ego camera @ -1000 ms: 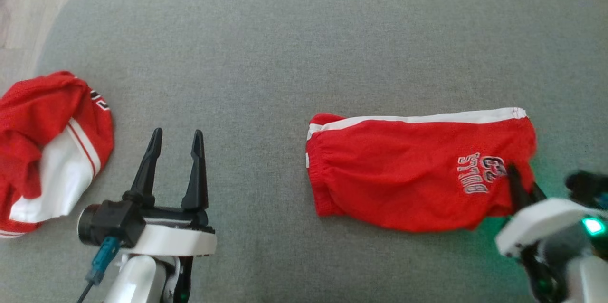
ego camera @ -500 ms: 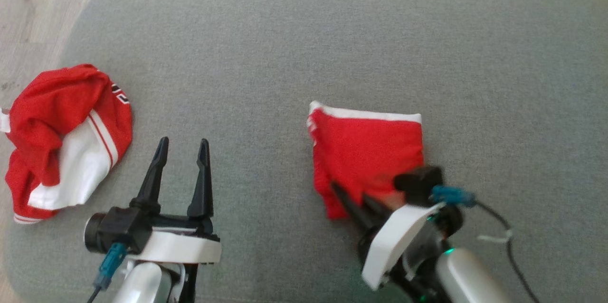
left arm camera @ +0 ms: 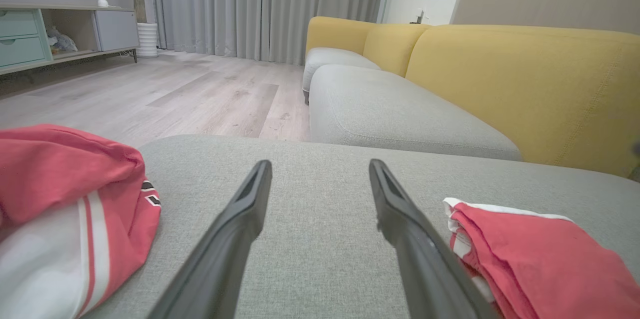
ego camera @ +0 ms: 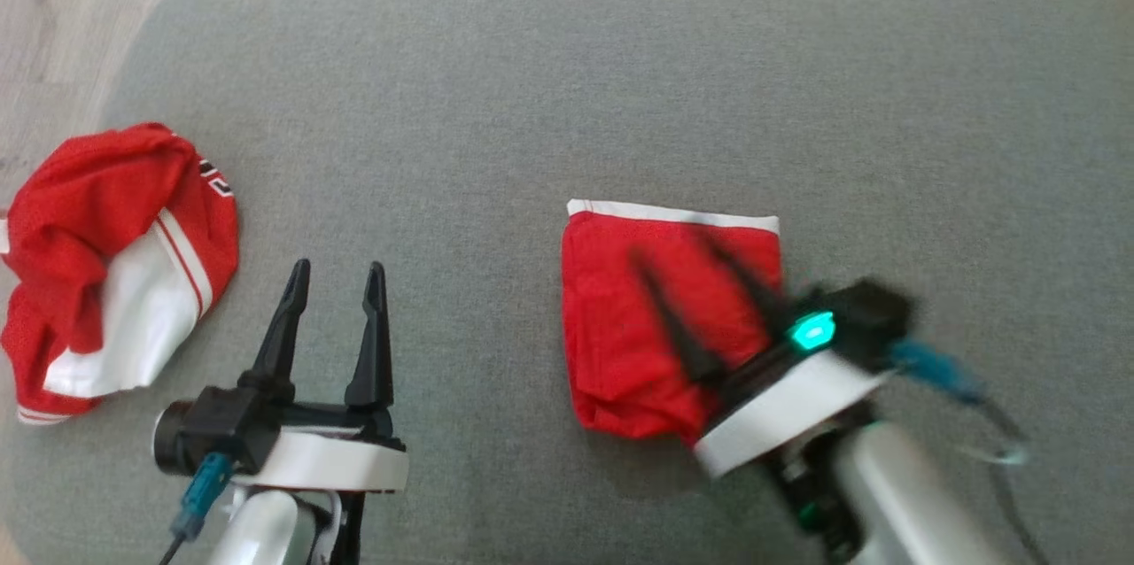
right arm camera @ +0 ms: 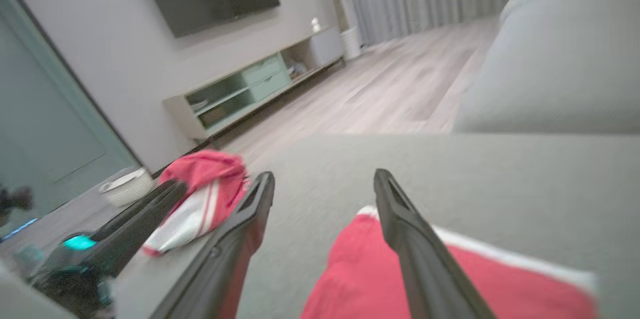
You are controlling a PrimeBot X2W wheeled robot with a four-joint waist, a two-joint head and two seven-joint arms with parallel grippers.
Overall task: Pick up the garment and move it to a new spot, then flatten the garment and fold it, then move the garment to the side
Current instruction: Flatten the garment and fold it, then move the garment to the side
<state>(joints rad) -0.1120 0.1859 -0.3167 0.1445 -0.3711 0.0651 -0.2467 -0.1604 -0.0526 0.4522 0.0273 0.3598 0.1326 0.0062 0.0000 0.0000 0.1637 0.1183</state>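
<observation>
Since 0.5 s ago, the right gripper (ego camera: 673,251) is moving up from the lower edge of the red garment (ego camera: 611,326) and is now sitting over it, blurred, its 2 fingers spread and holding nothing. The red garment is lying folded in half at mid grey cushion (ego camera: 532,87). The left gripper (ego camera: 338,271) is idling with fingers apart, empty, near a crumpled red-and-white garment (ego camera: 97,237).

I read the garment (ego camera: 611,317) as red with a white band along one edge. The second garment (ego camera: 106,264) is red with a white panel (thin red stripes cross it). Cushion (ego camera: 532,87): grey. Sofa back (left arm camera: 500,74): yellow. Left claw (ego camera: 338,268) and right claw (ego camera: 666,248): black fingers, white collars.
</observation>
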